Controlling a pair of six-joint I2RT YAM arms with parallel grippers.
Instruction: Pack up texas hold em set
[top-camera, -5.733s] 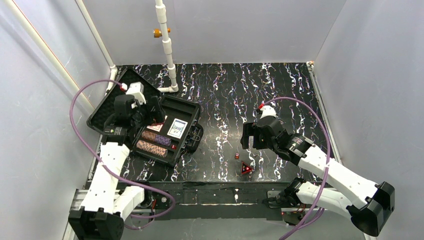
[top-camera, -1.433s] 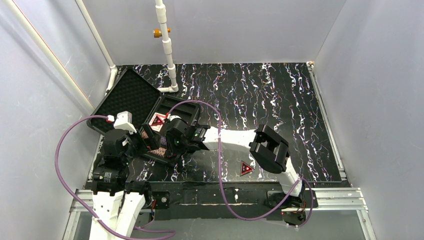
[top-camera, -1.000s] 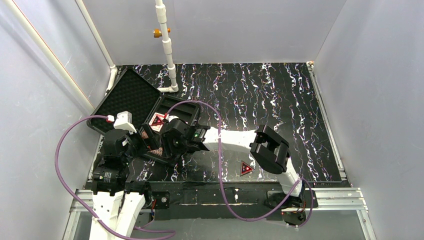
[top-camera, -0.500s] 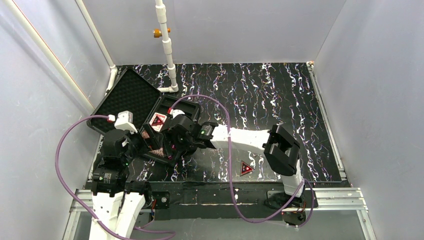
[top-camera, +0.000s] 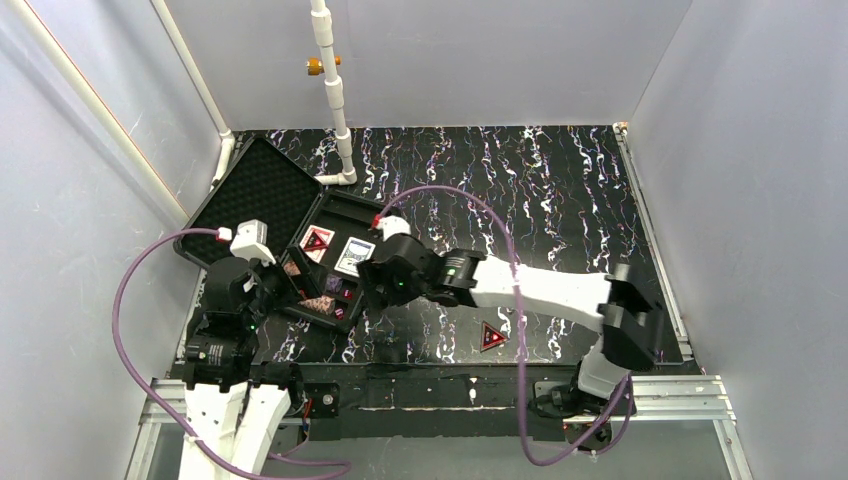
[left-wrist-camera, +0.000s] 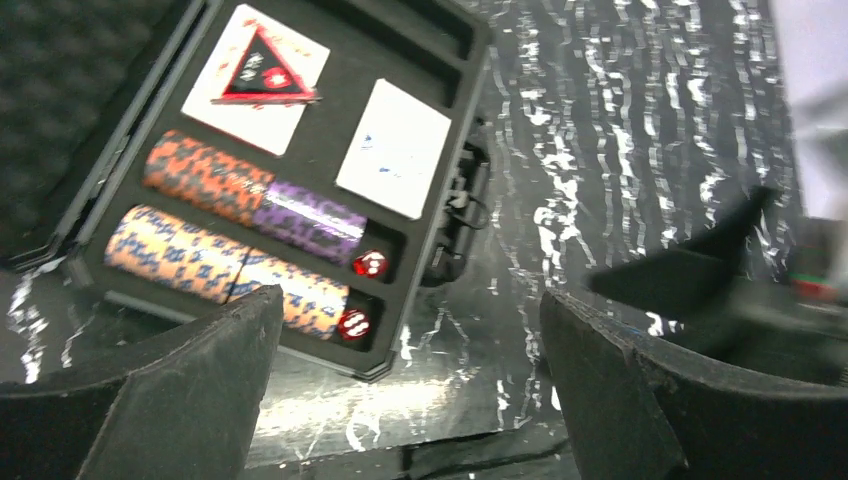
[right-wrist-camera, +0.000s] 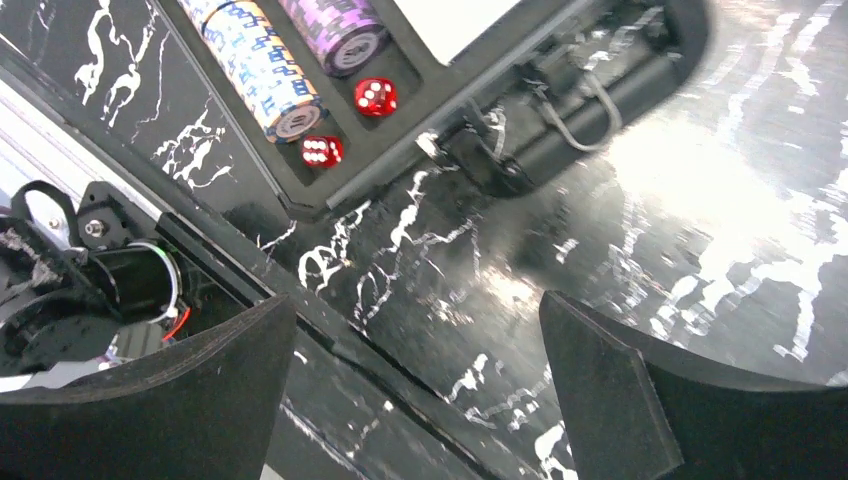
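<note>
Dice (right-wrist-camera: 376, 96) are seated in the open case (top-camera: 258, 185); one red triangle (top-camera: 492, 336) is left outside.
Left gripper (left-wrist-camera: 410, 300) and right gripper (right-wrist-camera: 412, 310) are held spread and empty, presumably ready for it.

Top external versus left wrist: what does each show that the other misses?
Only top external: a loose red triangle lying on the table, outside the case. Only left wrist: the case handle, which the right arm covers from above. Both: the open case, a second triangle resting on one card deck, another deck beside it, and chip rows.
</note>
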